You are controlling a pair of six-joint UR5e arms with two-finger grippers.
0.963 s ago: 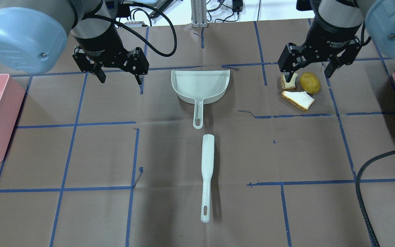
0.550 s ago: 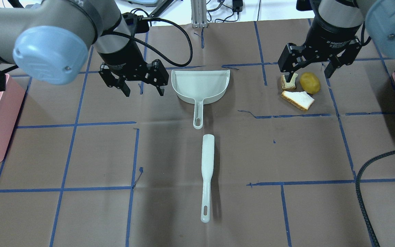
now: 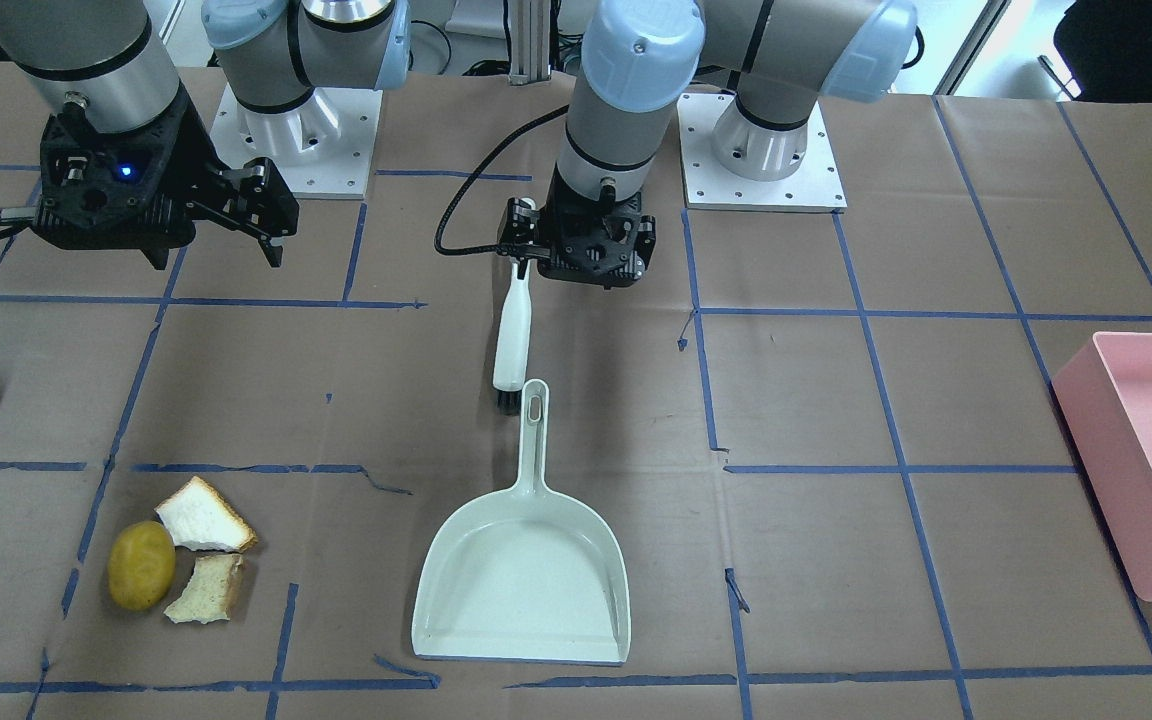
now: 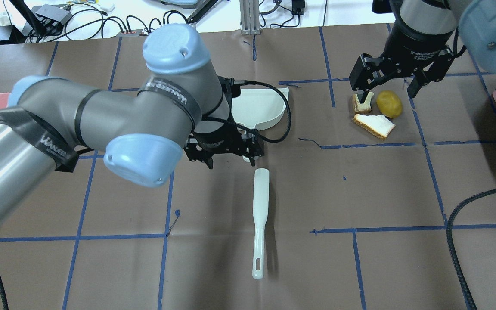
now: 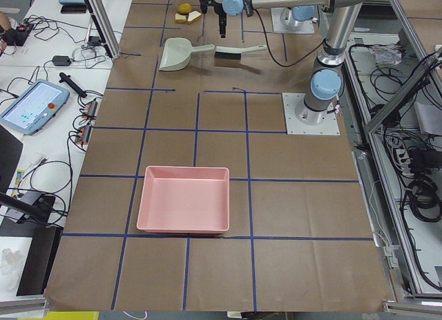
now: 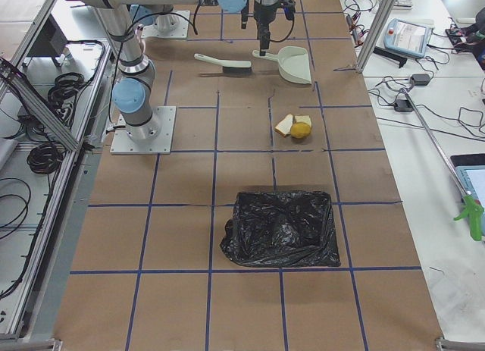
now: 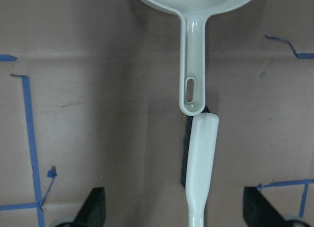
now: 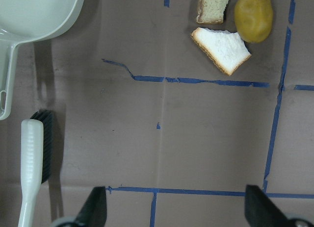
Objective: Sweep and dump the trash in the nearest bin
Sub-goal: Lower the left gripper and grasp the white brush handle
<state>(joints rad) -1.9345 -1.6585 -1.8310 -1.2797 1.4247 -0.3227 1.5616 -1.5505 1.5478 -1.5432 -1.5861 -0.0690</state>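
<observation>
The yellow-brown potato (image 4: 389,103) and two torn bread pieces (image 4: 373,125) (image 4: 362,103) lie together at the far right; they also show in the front view (image 3: 141,565) and the right wrist view (image 8: 253,15). My right gripper (image 4: 388,94) hangs open over bare table, nearer me than they are, empty. A pale green dustpan (image 3: 526,580) lies mid-table with its handle (image 7: 194,65) pointing at the white brush (image 4: 260,215). My left gripper (image 4: 230,160) is open and empty above the spot where the dustpan handle meets the brush head (image 7: 201,153).
A pink bin (image 3: 1146,470) stands at the table's left end, far from the trash. A black bag bin (image 6: 282,228) sits at the right end, closer to the trash. My left arm covers part of the dustpan in the overhead view.
My left arm has swung right and back towards me, from left of the dustpan to above its handle end. The right arm and the trash have not moved.
</observation>
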